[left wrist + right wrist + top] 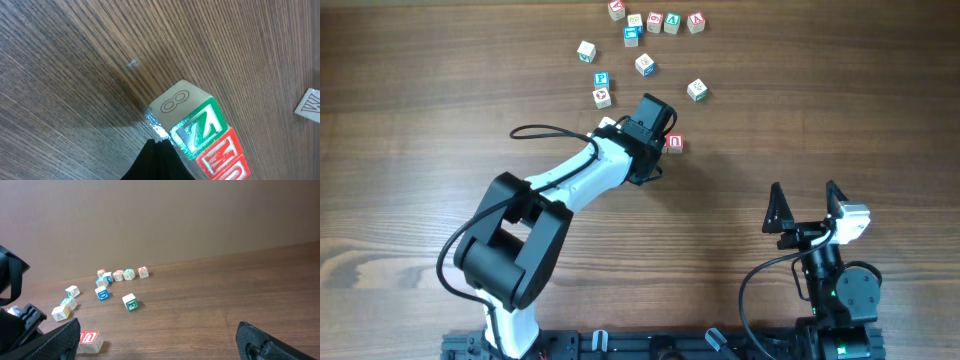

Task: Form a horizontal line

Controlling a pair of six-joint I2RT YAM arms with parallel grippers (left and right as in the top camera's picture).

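In the left wrist view three pale cubes lie touching in one row: the green "N" cube (197,129), the red "M" cube (220,155) and the red arch-letter cube (241,172). My left gripper (160,155) is shut and empty, its tip against the outer edge of the "N" cube. Overhead, the left gripper (648,138) covers the "N" and "M" cubes; only the arch-letter cube (674,144) shows. My right gripper (805,208) is open and empty, well to the right of the row (156,327). It sees the arch-letter cube (89,340).
Several loose letter cubes lie at the far side, among them a row (654,22), a blue "P" cube (601,79), a green-lettered cube (696,90) and a white cube (645,65). Another cube (309,105) sits at the right edge of the left wrist view.
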